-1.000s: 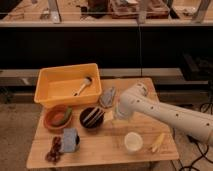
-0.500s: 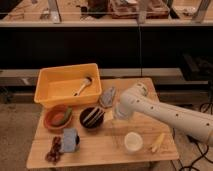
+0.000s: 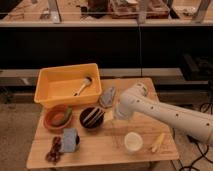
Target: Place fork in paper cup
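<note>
1. A wooden table seen from above and in front. The paper cup stands upright near the front edge with its mouth open upward, so it looks ready to take a utensil dropped in from above.
2. The fork appears as a faint, thin grey sliver lying flat on the table just left of the paper cup. It is hard to make out. It is not in the cup.
3. The robot's white arm reaches in from the right of the paper cup and passes behind it.
4. The grey gripper is behind and to the left of the paper cup, above the table. I cannot tell whether it is released or grasping anything.
5. A black bowl sits left of the paper cup, beyond the fork, and a reddish-brown bowl lies further left.
6. A yellow bin sits far behind and left of the paper cup, with a round-headed utensil inside.
7. A short yellow stick lies just right of the paper cup.
8. Judgement: the fork has yet to be picked up.
</note>
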Action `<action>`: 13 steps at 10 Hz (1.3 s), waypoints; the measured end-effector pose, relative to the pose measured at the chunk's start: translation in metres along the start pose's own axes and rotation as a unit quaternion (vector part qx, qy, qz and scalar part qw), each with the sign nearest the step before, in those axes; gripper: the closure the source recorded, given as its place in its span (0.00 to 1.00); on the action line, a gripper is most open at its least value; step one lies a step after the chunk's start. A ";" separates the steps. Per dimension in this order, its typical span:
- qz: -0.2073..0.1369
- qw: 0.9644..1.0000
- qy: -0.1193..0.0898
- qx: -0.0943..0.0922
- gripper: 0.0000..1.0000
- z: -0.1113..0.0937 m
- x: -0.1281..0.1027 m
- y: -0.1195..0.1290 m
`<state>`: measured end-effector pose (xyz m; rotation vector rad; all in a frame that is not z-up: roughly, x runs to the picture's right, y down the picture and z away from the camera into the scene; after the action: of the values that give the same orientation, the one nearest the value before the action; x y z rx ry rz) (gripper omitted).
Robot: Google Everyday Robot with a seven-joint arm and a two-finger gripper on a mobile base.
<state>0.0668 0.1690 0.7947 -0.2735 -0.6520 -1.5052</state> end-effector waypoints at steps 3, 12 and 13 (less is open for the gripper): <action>0.000 1.000 0.000 0.000 0.20 0.000 0.000 0.000; -0.023 0.999 -0.039 0.008 0.20 0.030 -0.017 -0.013; -0.026 0.999 -0.043 0.007 0.20 0.034 -0.019 -0.015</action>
<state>0.0458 0.2022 0.8078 -0.3145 -0.7422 -1.5438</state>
